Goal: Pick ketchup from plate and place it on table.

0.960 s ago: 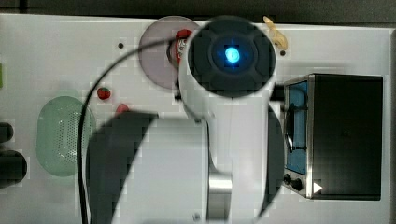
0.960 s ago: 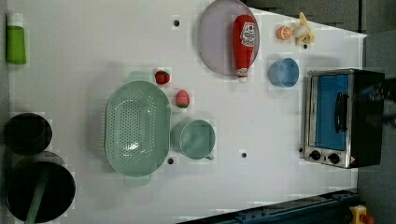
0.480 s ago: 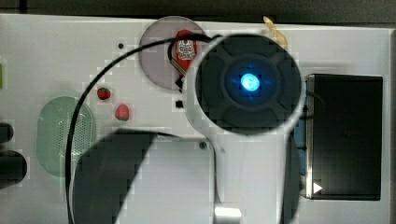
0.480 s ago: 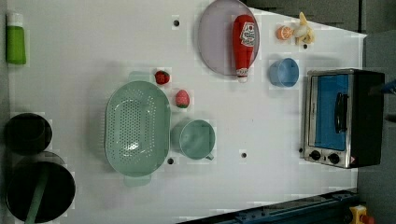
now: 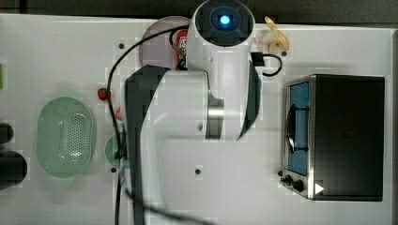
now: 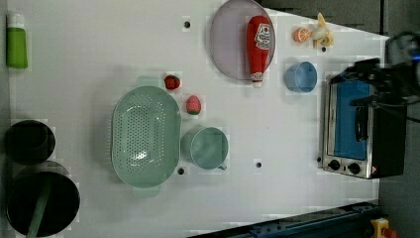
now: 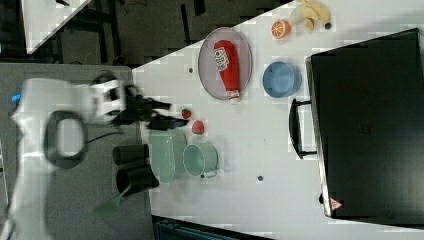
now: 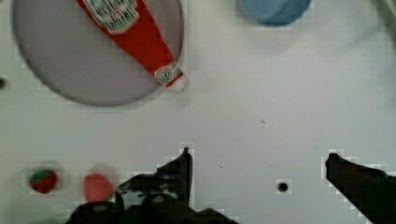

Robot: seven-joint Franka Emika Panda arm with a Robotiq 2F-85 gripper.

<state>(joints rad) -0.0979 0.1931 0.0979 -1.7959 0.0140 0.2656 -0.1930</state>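
The ketchup [image 6: 259,49] is a small red bottle with a white label. It lies on its side on the pale lilac plate [image 6: 228,44], and its cap reaches over the rim toward the white table [image 6: 277,129]. In the wrist view the ketchup [image 8: 135,32] and plate [image 8: 70,65] lie ahead of my gripper [image 8: 257,163]. The gripper is open and holds nothing, hovering over bare table [image 8: 261,107]. In the right view the gripper [image 7: 174,115] hangs high, apart from the ketchup [image 7: 227,67]. In the top view my arm hides most of the ketchup [image 5: 180,44].
A small blue dish [image 6: 300,77] sits just beside the plate, and a toaster oven [image 6: 356,129] stands past it. Two strawberries [image 6: 172,82], a green basket [image 6: 144,136] and a green cup [image 6: 208,148] lie mid-table. A banana and orange [image 6: 322,34] sit near the table's corner.
In the top view the arm's head has swung from the middle of the table up toward the edge by the plate. The ketchup and the other things have not moved.
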